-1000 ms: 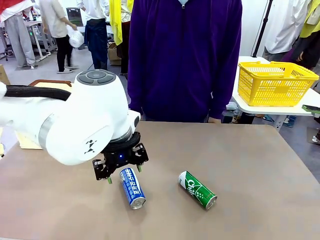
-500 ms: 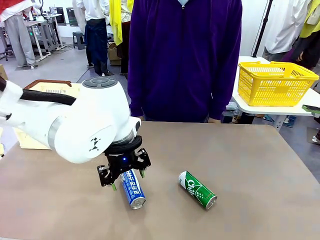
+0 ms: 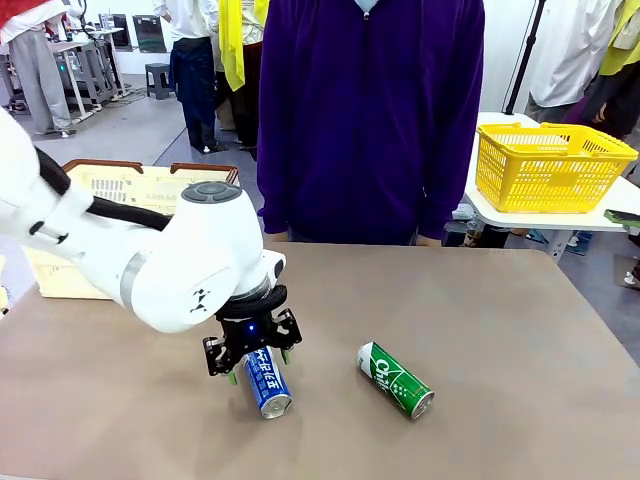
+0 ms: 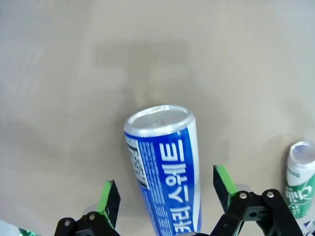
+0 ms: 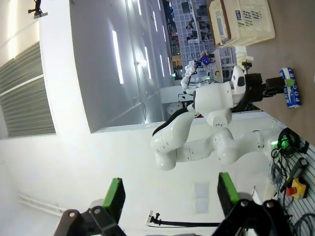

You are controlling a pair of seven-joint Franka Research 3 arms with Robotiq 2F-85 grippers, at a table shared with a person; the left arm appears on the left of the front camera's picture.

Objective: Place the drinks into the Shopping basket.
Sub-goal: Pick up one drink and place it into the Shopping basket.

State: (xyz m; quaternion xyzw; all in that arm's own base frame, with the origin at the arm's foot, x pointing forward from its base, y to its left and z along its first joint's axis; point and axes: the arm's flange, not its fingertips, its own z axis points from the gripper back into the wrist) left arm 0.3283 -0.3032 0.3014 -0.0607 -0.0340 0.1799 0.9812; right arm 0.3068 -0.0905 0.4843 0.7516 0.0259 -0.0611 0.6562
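Blue can (image 4: 165, 169) lying between wide-spread left jaws, no contact

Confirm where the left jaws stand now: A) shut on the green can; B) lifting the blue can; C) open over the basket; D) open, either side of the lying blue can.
D: the left gripper is open, with the blue can lying on the table between its jaws.

In the front view, the left arm (image 3: 190, 270) has been lowered and carried rightward, toward the lower centre of the frame. The left jaws, earlier held open just to the upper left of the blue can (image 3: 270, 386), are now set astride its upper end. More of the Shopping basket (image 3: 140, 185) has been uncovered at the upper left.
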